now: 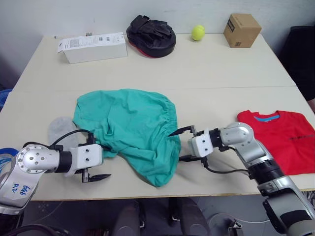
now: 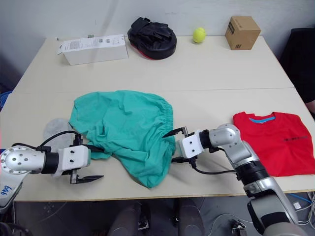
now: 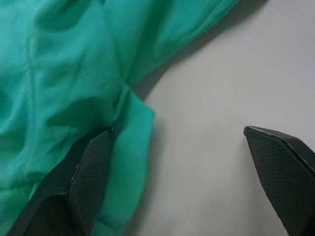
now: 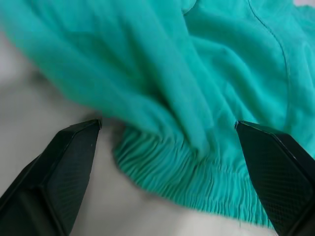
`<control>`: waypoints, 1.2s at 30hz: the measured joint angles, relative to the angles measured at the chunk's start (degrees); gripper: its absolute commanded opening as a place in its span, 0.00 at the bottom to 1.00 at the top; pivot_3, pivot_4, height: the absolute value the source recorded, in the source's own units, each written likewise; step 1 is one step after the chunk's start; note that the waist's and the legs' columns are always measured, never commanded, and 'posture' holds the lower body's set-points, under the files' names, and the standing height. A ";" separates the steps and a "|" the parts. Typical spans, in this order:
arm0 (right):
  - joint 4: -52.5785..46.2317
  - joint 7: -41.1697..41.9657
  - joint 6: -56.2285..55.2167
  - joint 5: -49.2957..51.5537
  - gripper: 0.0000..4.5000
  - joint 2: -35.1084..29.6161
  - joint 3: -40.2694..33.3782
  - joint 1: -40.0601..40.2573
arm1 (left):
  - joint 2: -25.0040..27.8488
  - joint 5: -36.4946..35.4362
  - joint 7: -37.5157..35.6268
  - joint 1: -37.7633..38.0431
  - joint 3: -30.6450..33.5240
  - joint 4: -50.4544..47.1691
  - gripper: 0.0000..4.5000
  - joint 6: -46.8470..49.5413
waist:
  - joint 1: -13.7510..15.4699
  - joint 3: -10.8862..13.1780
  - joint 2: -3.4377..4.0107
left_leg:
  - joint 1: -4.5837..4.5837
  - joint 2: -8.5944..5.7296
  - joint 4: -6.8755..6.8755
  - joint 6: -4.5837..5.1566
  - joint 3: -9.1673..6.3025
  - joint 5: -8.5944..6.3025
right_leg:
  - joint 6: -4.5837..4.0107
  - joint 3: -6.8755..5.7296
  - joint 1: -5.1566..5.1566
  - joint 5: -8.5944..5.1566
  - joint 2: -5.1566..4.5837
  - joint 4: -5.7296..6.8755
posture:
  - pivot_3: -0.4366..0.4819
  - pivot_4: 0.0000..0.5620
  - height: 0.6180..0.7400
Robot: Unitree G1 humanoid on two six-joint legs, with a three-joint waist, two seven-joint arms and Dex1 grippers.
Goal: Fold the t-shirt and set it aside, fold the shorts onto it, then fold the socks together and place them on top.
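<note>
Shorts [image 1: 133, 128]: being flanked at table [image 1: 206, 69] centre, crumpled. Left gripper [image 1: 98, 160], fingers spread but closing, at their 8 o'clock; right gripper [image 1: 183, 144], likewise spread, at 4 o'clock by the waistband. T-shirt [image 1: 283, 140]: lying folded at 3 o'clock. Socks [image 1: 61, 129]: at 9 o'clock.

Crumpled teal shorts [image 1: 133, 128] lie mid-table, folded red t-shirt [image 1: 283, 140] at right, grey socks [image 1: 61, 130] at left.
</note>
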 measured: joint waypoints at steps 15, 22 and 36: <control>5.52 1.30 -0.98 0.36 0.00 -3.33 0.30 -2.71 | -1.89 1.60 -1.23 -11.09 -4.58 11.64 0.01 -5.06 | 0.03 0.00 -0.01 | 0.00 -0.03 0.01 -0.02 0.03 0.01 | -0.02 -0.01 -0.05 -0.01 -0.05 0.12 | 0.48 0.27 1.00; -0.18 10.14 6.38 8.32 0.00 -11.33 -2.12 -1.38 | -2.59 6.03 -2.47 -26.64 -8.49 26.45 0.01 -13.84 | 0.17 0.00 -0.01 | -0.05 -0.03 0.01 0.00 0.03 0.00 | -0.01 -0.06 -0.06 -0.01 -0.04 0.11 | 0.48 0.27 1.00; -18.59 12.60 35.98 21.80 0.00 -21.47 -8.81 4.01 | -8.65 7.31 -10.85 -49.52 -12.36 48.28 0.01 -22.96 | 0.17 0.01 -0.06 | -0.14 -0.06 0.10 0.03 0.07 -0.01 | 0.01 -0.11 -0.12 0.00 -0.01 0.12 | 0.48 0.27 1.00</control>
